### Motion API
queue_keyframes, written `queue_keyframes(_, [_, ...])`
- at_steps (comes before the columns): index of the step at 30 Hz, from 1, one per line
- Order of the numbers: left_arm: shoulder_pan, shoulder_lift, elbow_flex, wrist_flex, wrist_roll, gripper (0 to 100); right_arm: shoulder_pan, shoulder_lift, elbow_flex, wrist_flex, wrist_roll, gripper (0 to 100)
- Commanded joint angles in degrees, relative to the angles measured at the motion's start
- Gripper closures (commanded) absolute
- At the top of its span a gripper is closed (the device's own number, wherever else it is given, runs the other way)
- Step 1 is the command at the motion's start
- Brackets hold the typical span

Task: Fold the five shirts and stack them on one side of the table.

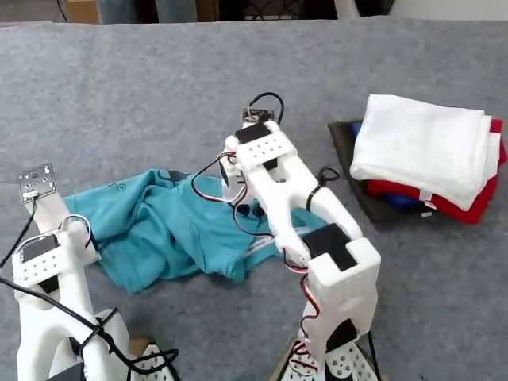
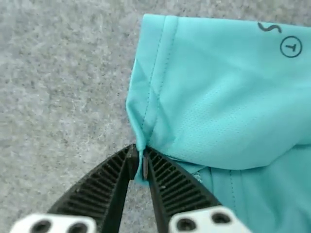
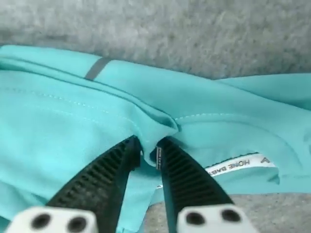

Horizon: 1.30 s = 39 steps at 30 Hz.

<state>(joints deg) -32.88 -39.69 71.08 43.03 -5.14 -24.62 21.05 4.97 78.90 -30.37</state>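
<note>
Teal shirt (image 1: pixel 151 230) lies crumpled on the near left-centre of the grey table (image 1: pixel 159 95), between our two arms. Left gripper (image 2: pixel 141 162) has its jaws fully closed, pinching the sleeve hem (image 2: pixel 146 97) at its corner. Right gripper (image 3: pixel 149 154) is still closing on a fabric ridge near the collar label (image 3: pixel 238 165). The stack of folded shirts (image 1: pixel 425 147), white on top, sits at the right, well apart. We reckon this is the last shirt, with folding barely begun. Next we'd lift both pinches together and spread it flat. Both holds are thin, so we'd keep the tension even.
</note>
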Motion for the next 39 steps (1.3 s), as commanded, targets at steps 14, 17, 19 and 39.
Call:
queue_keyframes(14, [0.40, -0.97, -3.30, 1.49, 0.70, 97, 2.29, -1.10, -14.11, 7.30, 6.07, 98.5])
queue_keyframes(17, [0.40, -0.97, -12.97, 11.34, 0.88, 97, 2.73, -4.88, -20.97, 10.37, 8.79, 98.5])
queue_keyframes(19, [0.40, -0.97, -22.20, 18.37, 0.97, 97, 3.16, -9.10, -25.45, 11.43, 10.73, 98.5])
queue_keyframes(39, [0.57, -0.44, -105.98, 56.79, 0.97, 97, 3.87, -53.32, -39.08, -3.08, 21.98, 98.5])
